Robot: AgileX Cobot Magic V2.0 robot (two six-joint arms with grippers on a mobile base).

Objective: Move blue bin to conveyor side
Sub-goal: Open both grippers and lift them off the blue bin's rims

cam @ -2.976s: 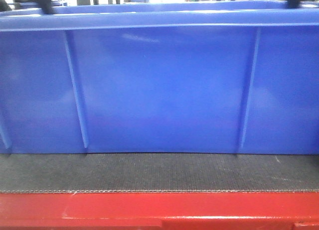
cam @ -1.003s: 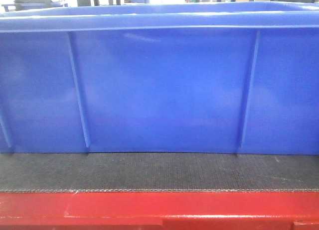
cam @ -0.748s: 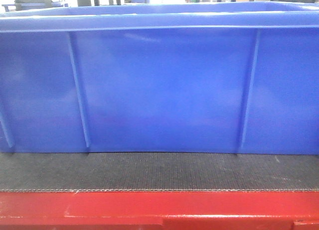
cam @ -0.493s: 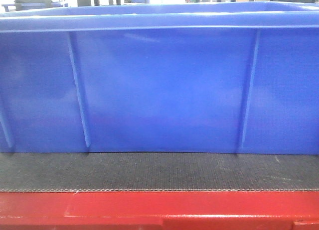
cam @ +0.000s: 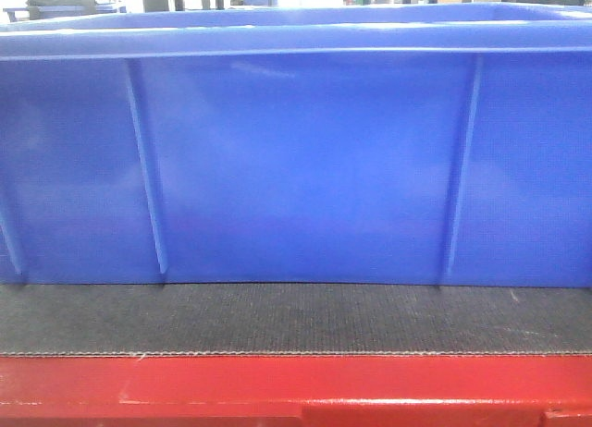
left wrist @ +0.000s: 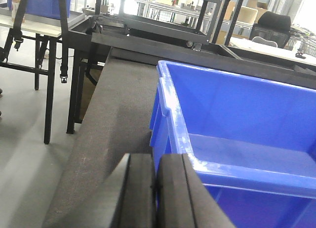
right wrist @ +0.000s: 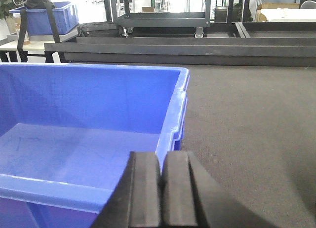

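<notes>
The blue bin (cam: 296, 168) stands on the dark woven conveyor belt (cam: 296, 318), close behind the belt's red frame (cam: 296, 385). Its near wall fills the front view. The bin is empty inside in the left wrist view (left wrist: 247, 114) and the right wrist view (right wrist: 89, 99). My left gripper (left wrist: 156, 161) is shut, pads together, just over the bin's near left corner. My right gripper (right wrist: 162, 156) is shut, pads together, over the near right corner. Neither gripper holds the rim. Neither shows in the front view.
The belt runs on at the left of the bin (left wrist: 118, 104) and at its right (right wrist: 247, 119). Black metal racks (right wrist: 197, 48) stand behind the belt. Another blue crate (right wrist: 47, 18) sits on a table at the far left.
Three seconds ago dark gripper parts sat at the bin's top corners in the front view; they have since left that view. The bin has stayed still over the last second.
</notes>
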